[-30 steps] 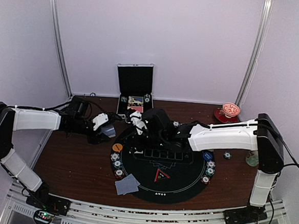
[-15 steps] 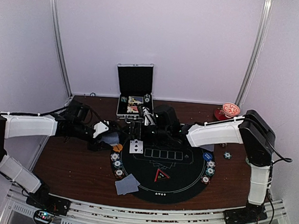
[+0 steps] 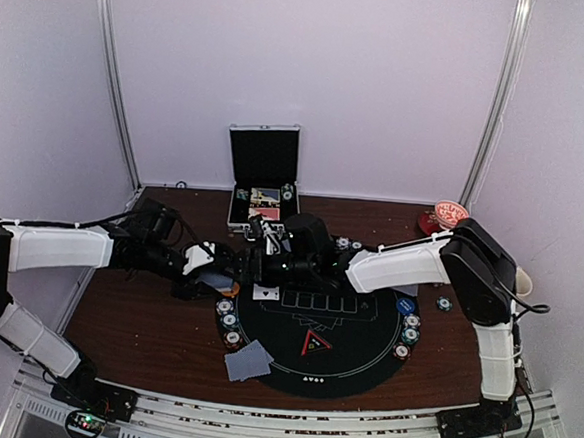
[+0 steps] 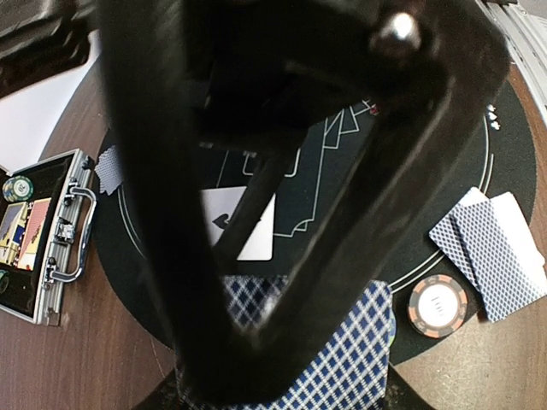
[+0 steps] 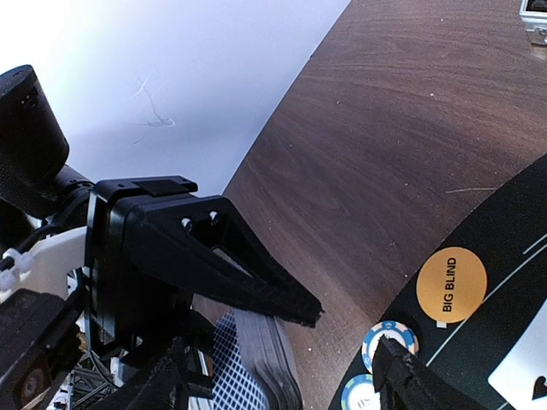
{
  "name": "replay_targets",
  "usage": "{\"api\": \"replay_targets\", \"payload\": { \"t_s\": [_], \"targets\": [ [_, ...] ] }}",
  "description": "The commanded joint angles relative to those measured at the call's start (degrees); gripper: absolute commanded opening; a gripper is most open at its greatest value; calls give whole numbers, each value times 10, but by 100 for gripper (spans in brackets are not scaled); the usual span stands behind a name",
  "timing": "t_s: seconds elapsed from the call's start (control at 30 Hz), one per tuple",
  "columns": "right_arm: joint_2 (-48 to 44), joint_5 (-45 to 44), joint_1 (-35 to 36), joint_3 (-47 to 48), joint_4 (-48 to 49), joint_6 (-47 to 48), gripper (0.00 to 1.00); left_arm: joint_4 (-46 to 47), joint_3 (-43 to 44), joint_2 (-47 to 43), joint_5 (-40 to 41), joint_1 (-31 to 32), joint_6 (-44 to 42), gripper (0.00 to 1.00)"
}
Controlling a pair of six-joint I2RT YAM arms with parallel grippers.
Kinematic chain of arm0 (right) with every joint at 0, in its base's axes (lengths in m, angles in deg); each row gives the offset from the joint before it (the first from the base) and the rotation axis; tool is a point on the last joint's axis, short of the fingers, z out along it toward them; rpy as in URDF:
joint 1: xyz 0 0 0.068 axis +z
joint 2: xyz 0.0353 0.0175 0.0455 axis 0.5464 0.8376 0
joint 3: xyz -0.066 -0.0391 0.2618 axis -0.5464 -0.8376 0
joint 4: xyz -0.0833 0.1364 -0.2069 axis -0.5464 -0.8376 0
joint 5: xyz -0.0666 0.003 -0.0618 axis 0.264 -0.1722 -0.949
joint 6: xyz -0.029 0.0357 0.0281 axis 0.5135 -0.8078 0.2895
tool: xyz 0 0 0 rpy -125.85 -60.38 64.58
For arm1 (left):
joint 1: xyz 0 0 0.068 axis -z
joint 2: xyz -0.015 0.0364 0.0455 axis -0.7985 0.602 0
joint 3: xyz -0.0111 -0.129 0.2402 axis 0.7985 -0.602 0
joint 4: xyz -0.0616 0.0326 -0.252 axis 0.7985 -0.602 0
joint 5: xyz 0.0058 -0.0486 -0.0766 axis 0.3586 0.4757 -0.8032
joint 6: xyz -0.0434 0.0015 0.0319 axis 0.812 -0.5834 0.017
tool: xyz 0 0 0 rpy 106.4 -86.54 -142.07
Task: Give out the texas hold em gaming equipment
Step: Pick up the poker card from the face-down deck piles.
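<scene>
My left gripper (image 3: 212,267) is shut on a deck of blue-checked playing cards (image 4: 359,359), held just off the left rim of the black mat (image 3: 352,359). The right gripper (image 3: 252,254) stands open at the deck. In the right wrist view its fingertips (image 5: 402,367) straddle the deck's edge (image 5: 267,363) without touching it. One face-up card (image 3: 265,291) lies on the mat. Two face-down cards (image 3: 249,359) lie at the mat's front left. Poker chips (image 3: 229,321) line the mat's left rim, and more chips (image 3: 410,328) line the right rim. An orange BIG BLIND disc (image 5: 450,285) lies beside a blue-white chip (image 5: 389,336).
The open silver case (image 3: 262,192) stands behind the mat, with cards and chips inside. A red bowl (image 3: 449,218) sits at the back right. A blue disc (image 3: 403,304) and a loose chip (image 3: 444,304) lie near the mat's right edge.
The right gripper left a face-up card on the mat and swung left to the deck, its jaws narrowing a little. The left gripper brought the deck slightly rightward.
</scene>
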Motion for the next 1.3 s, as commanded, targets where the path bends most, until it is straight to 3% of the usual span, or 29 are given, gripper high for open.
{"api": "replay_targets", "payload": {
  "t_s": [0.0,0.5,0.8,1.27],
  "targets": [
    [31,17,7,38,-5,-7,74,-2,-6,-9,-15,6,-15,56],
    [71,2,10,80,-51,-1,60,-8,-6,-12,-19,10,-22,56],
    [66,-7,-2,57,-58,-7,39,-5,-9,-20,-22,10,-20,56],
    [31,-37,-10,23,-93,24,38,-5,-7,-18,-18,10,-16,56]
  ]
}}
